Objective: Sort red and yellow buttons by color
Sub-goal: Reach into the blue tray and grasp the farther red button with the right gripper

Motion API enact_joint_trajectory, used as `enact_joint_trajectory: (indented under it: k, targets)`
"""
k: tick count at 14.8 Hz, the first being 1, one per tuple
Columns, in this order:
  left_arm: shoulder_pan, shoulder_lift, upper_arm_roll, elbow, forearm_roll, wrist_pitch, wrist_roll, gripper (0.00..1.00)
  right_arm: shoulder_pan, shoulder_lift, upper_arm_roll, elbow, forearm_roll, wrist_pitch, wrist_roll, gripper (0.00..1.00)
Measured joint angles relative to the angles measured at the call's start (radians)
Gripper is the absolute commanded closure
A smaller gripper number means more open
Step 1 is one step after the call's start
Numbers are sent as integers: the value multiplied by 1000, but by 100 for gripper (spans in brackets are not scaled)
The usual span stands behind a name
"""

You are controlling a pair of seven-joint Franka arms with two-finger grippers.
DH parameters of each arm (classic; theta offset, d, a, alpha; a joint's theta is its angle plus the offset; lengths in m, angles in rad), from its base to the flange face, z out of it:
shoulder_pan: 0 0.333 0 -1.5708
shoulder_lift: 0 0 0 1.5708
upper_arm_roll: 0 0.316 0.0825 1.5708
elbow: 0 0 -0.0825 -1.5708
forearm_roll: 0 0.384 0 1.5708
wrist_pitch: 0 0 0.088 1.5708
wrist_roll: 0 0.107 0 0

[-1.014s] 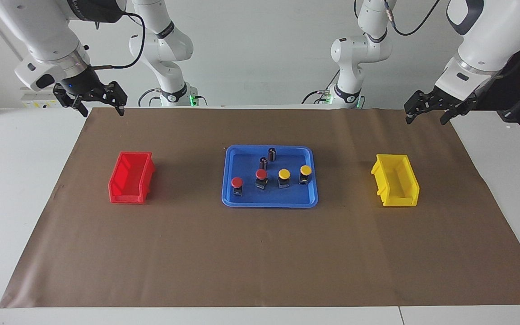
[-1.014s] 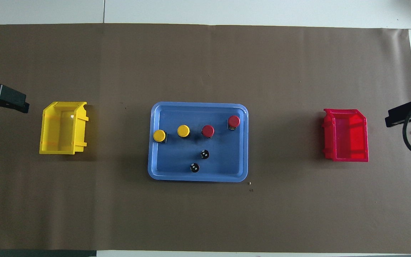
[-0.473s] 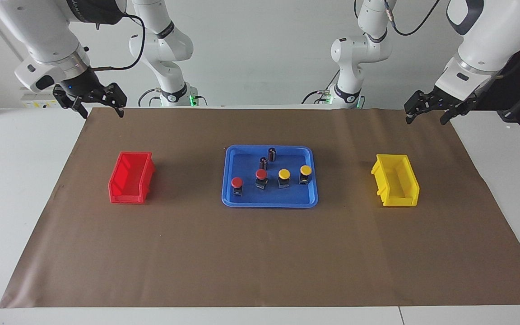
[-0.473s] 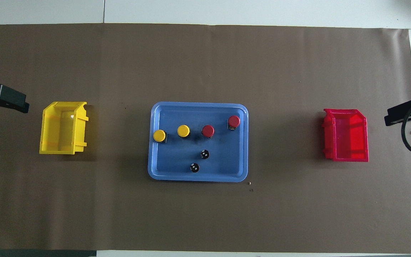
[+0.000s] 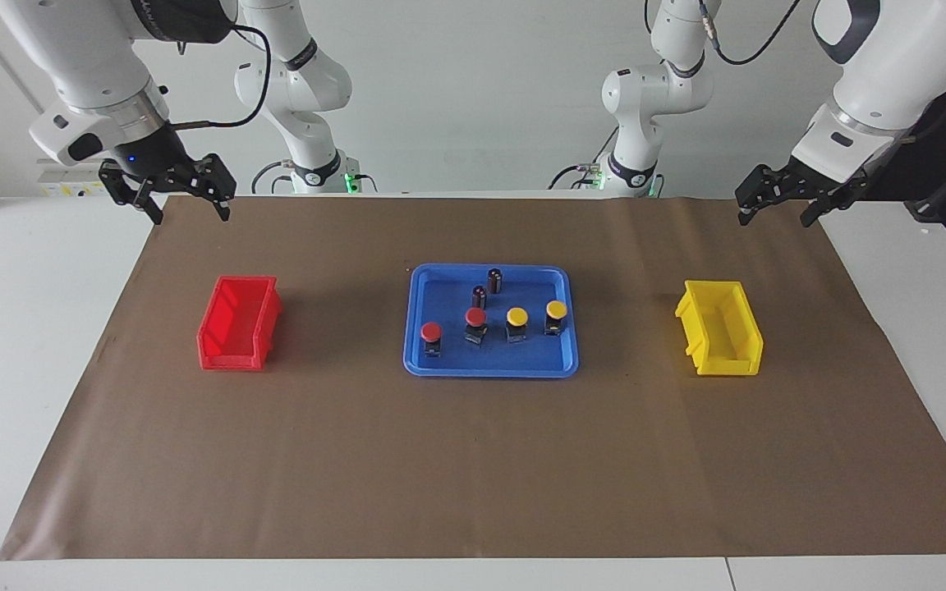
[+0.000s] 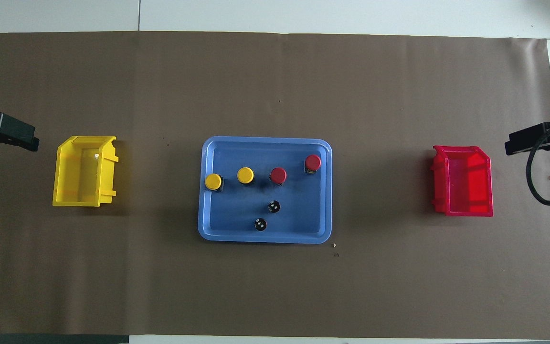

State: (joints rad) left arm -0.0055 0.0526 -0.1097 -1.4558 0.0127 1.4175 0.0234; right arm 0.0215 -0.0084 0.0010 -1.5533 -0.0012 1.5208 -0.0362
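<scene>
Two red buttons (image 5: 431,332) (image 5: 475,317) and two yellow buttons (image 5: 516,316) (image 5: 556,309) stand in a row on a blue tray (image 5: 489,367) at mid-table. In the overhead view the yellow ones (image 6: 213,181) (image 6: 245,175) are toward the left arm's end and the red ones (image 6: 278,175) (image 6: 312,162) toward the right arm's. My right gripper (image 5: 190,215) is open and empty, raised over the brown mat's corner by the red bin (image 5: 231,349). My left gripper (image 5: 773,220) is open and empty, raised over the mat's corner by the yellow bin (image 5: 727,361), waiting.
Two dark cylinders with silvery tops (image 5: 494,280) (image 5: 479,296) stand on the tray, nearer to the robots than the buttons. The red bin (image 6: 466,184) and the yellow bin (image 6: 81,172) are both empty. The brown mat (image 5: 473,460) covers the table.
My right gripper has shifted a little toward the table's middle, by the red bin. The left gripper, the buttons and the bins have not moved.
</scene>
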Motion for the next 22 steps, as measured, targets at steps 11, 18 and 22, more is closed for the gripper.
enact_joint_trajectory:
  k: [11,18,22]
  targets:
    - [0,0,0,0,0,0,0,0,437,374,59,38,-11,409,559,0]
    - [0,0,0,0,0,0,0,0,429,279,50,-270,-12,602,559,5]
    - [0,0,0,0,0,0,0,0,429,263,50,-347,-12,676,559,14]
